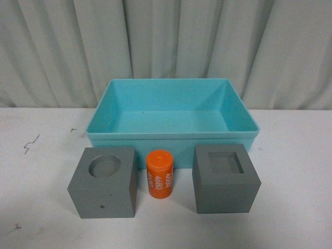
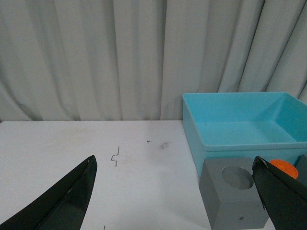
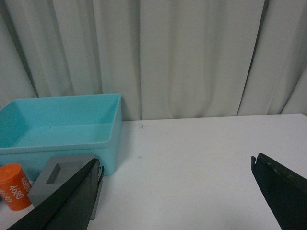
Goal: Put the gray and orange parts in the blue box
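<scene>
1. On the bench (image 1: 41,155), just in front of the blue box (image 1: 129,142), we have all three parts in one row, none in the box yet.
2. Key relation: the round-recess gray cube (image 1: 104,181) sits at the left end of the row, so the left arm is nearer. The square-recess gray cube (image 1: 225,179) sits at the right end, nearer the right arm.
3. Between the cubes the orange cylinder (image 1: 160,174) stands upright, long axis vertical, just beside both. We judge either arm could take it.
4. Jaws of the left gripper (image 2: 173,160): spread wide, holding nothing. The round-recess cube lies ahead and off toward the robot's midline, not between them.
5. Jaws of the right gripper (image 3: 175,159): also spread wide, nothing held. The square-recess cube is partly hidden behind one jaw, not between them.
6. Count: two gray cubes, one orange cylinder, one blue box with nothing in it.
</scene>
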### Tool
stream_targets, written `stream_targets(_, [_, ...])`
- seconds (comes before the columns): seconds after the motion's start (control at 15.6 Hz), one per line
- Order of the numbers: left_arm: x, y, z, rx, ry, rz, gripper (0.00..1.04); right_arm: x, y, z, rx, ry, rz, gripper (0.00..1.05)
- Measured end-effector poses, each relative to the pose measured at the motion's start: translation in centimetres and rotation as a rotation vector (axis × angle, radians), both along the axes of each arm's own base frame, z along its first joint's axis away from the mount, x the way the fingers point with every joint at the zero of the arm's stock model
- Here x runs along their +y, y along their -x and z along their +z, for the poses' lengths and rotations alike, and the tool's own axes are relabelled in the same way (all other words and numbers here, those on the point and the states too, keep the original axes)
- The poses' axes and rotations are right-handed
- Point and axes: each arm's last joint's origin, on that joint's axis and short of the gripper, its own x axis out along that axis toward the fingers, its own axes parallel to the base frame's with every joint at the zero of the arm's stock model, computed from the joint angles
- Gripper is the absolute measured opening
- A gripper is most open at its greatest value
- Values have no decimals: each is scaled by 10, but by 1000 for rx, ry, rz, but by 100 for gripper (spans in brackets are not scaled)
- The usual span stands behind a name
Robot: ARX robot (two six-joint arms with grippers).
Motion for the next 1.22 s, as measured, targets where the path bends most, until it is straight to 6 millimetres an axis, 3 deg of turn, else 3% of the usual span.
stream_targets(0.51, [0,0,0,0,0,0,98,1,-2,3,-24,-28,10,98])
stream_targets(0.64, [0,0,0,0,0,0,98,7,-19,12,-26,-90,55,98])
stream_targets(0.77, [0,0,0,0,0,0,98,13,-45,30,-34,-133,72,98])
stream_targets(0.9, [0,0,0,0,0,0,98,23,-103,51,39,-206,106,98])
stream_targets(1.03, [0,0,0,0,0,0,98,39,-169,28,303,-255,106,98])
stream_targets(1.22, [0,0,0,0,0,0,98,70,-222,-1,549,-249,162,98])
